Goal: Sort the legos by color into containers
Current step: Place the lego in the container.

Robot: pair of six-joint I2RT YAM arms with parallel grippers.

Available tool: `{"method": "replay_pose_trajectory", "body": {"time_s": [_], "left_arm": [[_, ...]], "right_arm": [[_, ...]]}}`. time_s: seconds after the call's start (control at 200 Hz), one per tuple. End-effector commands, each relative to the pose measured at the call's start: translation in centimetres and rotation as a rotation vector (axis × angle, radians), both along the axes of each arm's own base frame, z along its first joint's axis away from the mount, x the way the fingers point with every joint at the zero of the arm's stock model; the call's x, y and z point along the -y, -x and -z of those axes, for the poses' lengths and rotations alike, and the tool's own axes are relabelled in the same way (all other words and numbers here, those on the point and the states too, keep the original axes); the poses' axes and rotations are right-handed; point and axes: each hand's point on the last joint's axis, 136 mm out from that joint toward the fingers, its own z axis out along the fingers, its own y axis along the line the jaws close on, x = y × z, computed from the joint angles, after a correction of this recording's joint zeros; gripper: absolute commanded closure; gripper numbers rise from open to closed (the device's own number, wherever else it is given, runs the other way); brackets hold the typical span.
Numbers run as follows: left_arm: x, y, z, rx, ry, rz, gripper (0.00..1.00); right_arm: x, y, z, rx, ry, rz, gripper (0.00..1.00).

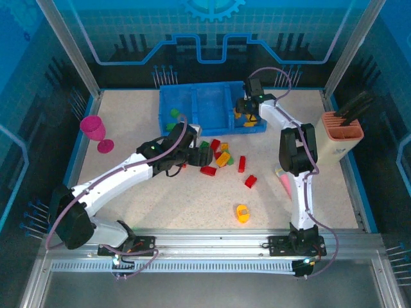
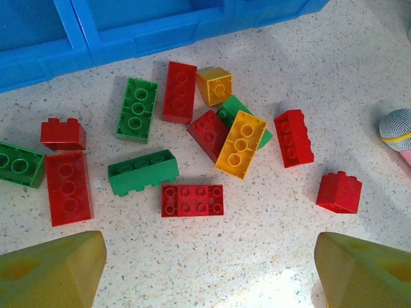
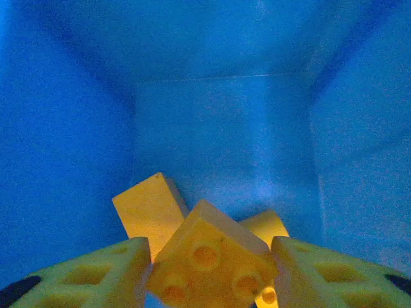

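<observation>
While the left gripper (image 2: 209,260) is held above the loose legos (image 2: 192,200) on the table (image 2: 263,247), its fingers (image 2: 51,269) are spread wide and nothing is caught between them. Red, green and yellow bricks are seen scattered below it, just beside the near wall of the tray (image 2: 148,32). From above, two red bricks (image 1: 242,163) are found apart to the right of that pile, and a lone yellow one (image 1: 242,213) nearer the arm bases. Green pieces (image 1: 173,114) are lodged in the left compartment. The right gripper (image 1: 247,115) is lowered into the right compartment. A tilted yellow brick (image 3: 205,256) is framed between its fingers (image 3: 96,276) and appears to touch both. Whether it is clamped or loose cannot be told. Two more yellow bricks (image 3: 151,205) are seen behind it in that compartment.
</observation>
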Motion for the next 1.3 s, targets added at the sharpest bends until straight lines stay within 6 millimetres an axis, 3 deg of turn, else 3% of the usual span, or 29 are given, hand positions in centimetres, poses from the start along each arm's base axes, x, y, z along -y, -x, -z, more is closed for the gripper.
{"method": "replay_pose_trajectory", "body": {"time_s": [0.0, 0.045, 0.06, 0.115, 0.37, 0.465, 0.736, 0.831, 0.981, 1.171, 1.296], "left_arm": [[0.1, -0.7, -0.8, 0.007, 0.002, -0.016, 0.14], [0.1, -0.8, -0.8, 0.004, 0.001, -0.015, 0.14], [0.2, -0.8, -0.8, 0.004, 0.001, -0.014, 0.14], [0.2, -0.8, -0.9, 0.003, 0.001, -0.014, 0.14], [0.1, -0.9, -0.9, 0.010, 0.002, -0.024, 0.13], [0.0, -0.8, -0.7, 0.008, 0.001, -0.023, 0.12], [0.1, -1.1, -0.7, 0.017, 0.002, -0.027, 0.12], [0.1, -1.1, -0.7, 0.023, 0.010, -0.031, 0.12], [-0.1, -0.9, -0.6, 0.025, 0.011, -0.033, 0.12], [-0.1, -1.0, -1.1, 0.039, 0.006, -0.025, 0.12], [-0.2, -1.0, -1.1, 0.042, 0.008, -0.028, 0.12]], "right_arm": [[0.4, -0.3, 0.3, -0.021, 0.003, -0.018, 0.42], [0.5, -0.3, 0.2, -0.022, 0.012, -0.025, 0.36], [0.5, -0.2, 1.4, -0.044, 0.020, -0.028, 0.35], [0.5, -0.1, 1.9, -0.059, 0.031, -0.037, 0.28], [0.5, 0.6, 1.9, -0.082, 0.048, -0.068, 0.12], [0.3, 0.7, 1.4, -0.074, 0.050, -0.079, 0.00], [-1.0, 1.0, 1.3, -0.081, 0.041, -0.106, 0.00], [-1.1, 1.0, 1.9, -0.097, 0.050, -0.108, 0.09], [-1.0, 0.9, 1.9, -0.095, 0.056, -0.101, 0.37], [-1.4, 1.0, 1.7, -0.091, 0.056, -0.103, 0.63], [-1.9, 1.0, 2.0, -0.095, 0.058, -0.113, 0.75]]}}
